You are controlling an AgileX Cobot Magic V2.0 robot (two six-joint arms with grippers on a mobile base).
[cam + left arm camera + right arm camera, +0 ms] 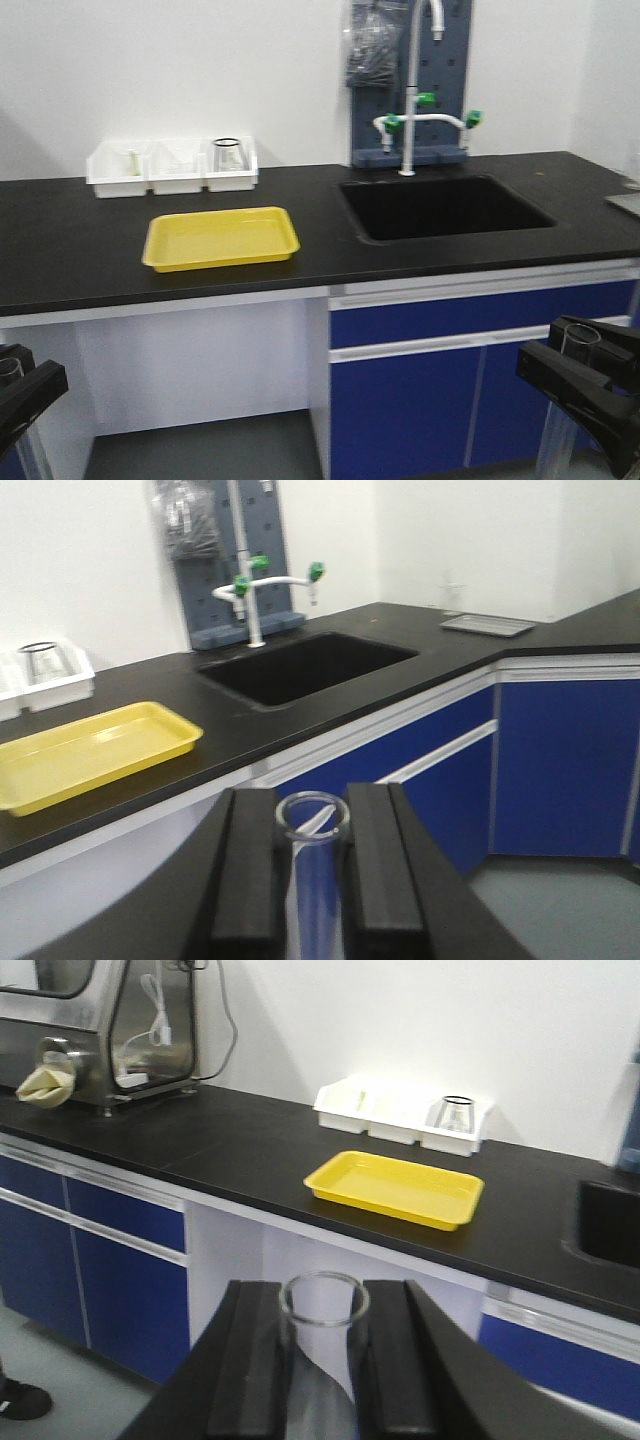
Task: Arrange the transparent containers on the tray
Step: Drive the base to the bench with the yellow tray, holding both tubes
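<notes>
yellow tray (222,240): bare, near counter (80,250) front edge | left gripper (312,815): clasps one test tube (310,910) | right gripper (323,1305): clasps other test tube (320,1390) | placed none; two remain

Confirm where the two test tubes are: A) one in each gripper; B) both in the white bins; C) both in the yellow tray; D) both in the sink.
A: the left gripper clamps a test tube, the right gripper a second test tube; the yellow tray holds nothing.
</notes>
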